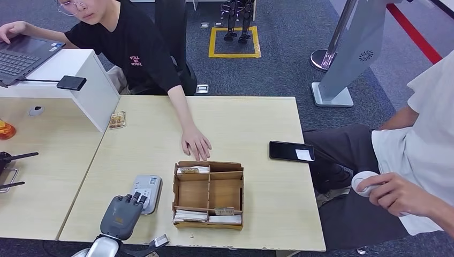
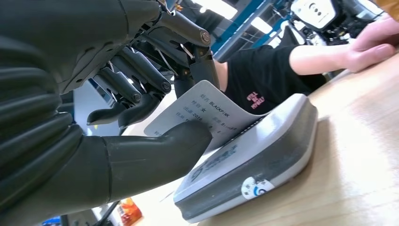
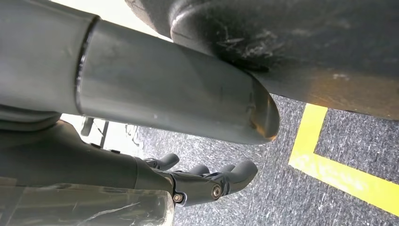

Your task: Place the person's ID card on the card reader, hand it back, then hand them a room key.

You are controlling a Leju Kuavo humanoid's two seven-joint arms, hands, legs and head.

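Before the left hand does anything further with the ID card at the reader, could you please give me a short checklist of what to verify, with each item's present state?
1. ID card held by the left hand: ok, pinched between thumb and fingers.
2. Card over the card reader: ok, its lower edge meets the reader's top face.
3. Card lying flat on the reader: not ok, it is bent and tilted upward.
4. Reader steady on the table: ok, it sits flat near the front edge.
5. Person's hand ready to take the card: cannot tell, it rests on the table beyond the cardboard organiser.
6. Right hand free: ok, holding nothing, above the floor.
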